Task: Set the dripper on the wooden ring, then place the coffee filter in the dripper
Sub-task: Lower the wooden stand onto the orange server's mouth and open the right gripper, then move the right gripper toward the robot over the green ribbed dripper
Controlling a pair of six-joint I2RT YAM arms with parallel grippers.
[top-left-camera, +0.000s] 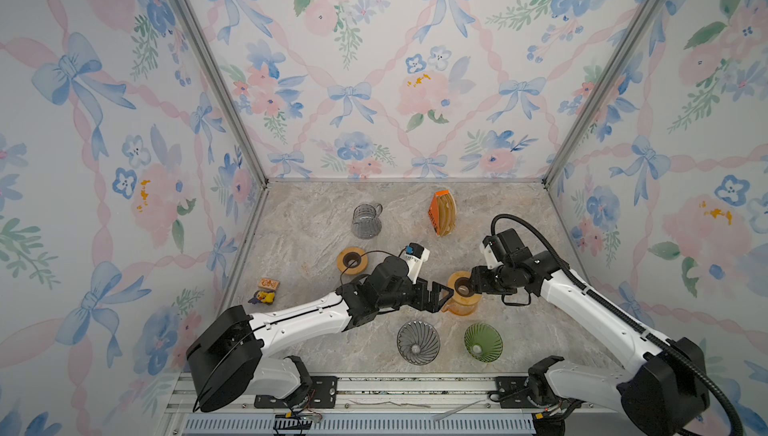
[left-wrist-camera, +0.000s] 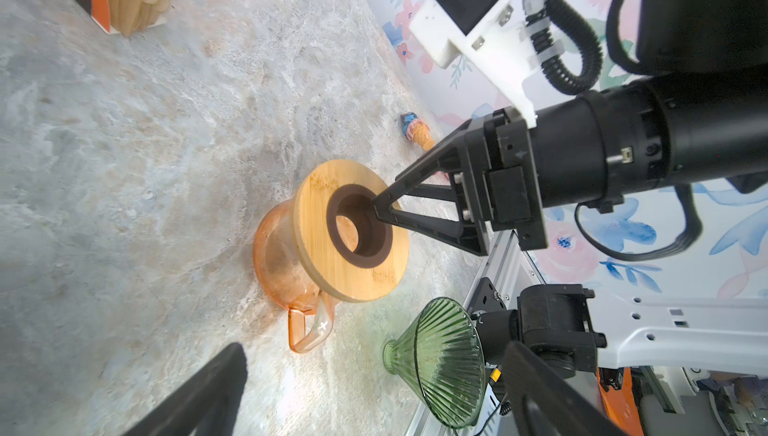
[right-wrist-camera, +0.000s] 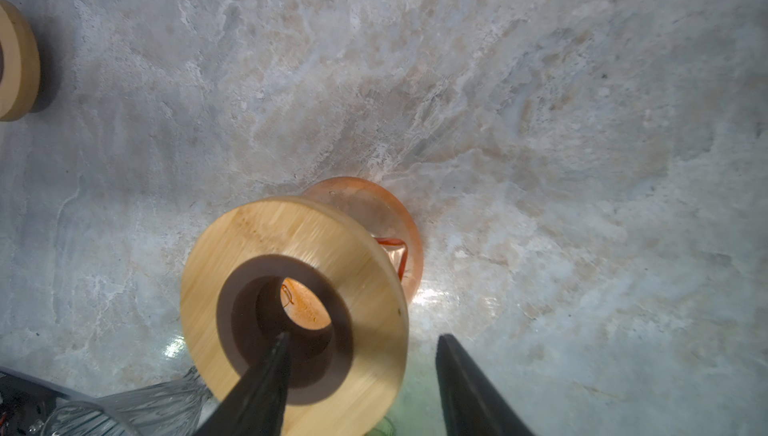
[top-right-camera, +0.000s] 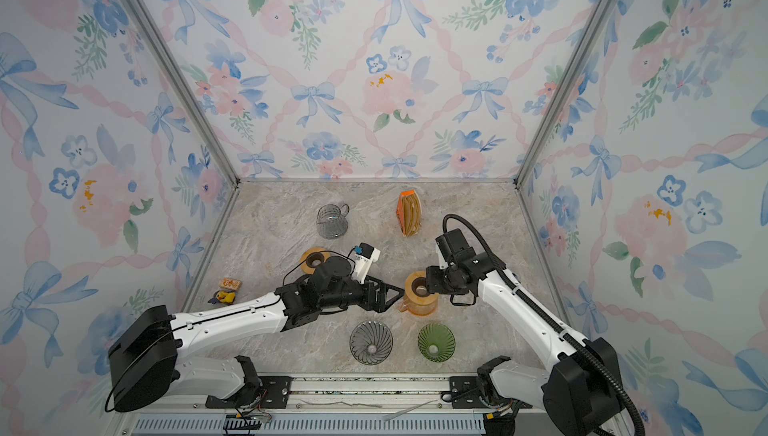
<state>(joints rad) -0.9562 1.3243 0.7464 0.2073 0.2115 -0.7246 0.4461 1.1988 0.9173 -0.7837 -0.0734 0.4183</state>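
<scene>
My right gripper (right-wrist-camera: 361,338) has its jaws apart astride the rim of the wooden ring (right-wrist-camera: 291,230) on the orange jug (left-wrist-camera: 278,255), one finger in the hole and one outside, gripping nothing. My left gripper (top-left-camera: 445,298) is wide open just beside the jug. The filters (top-left-camera: 444,211) stand in their pack at the back, well apart from both. The green dripper (top-left-camera: 483,340) sits empty in front. If I lift askew, I reckon the inner finger hooks the ring and tips the jug. The filters look thin and stacked, so I may pinch several.
</scene>
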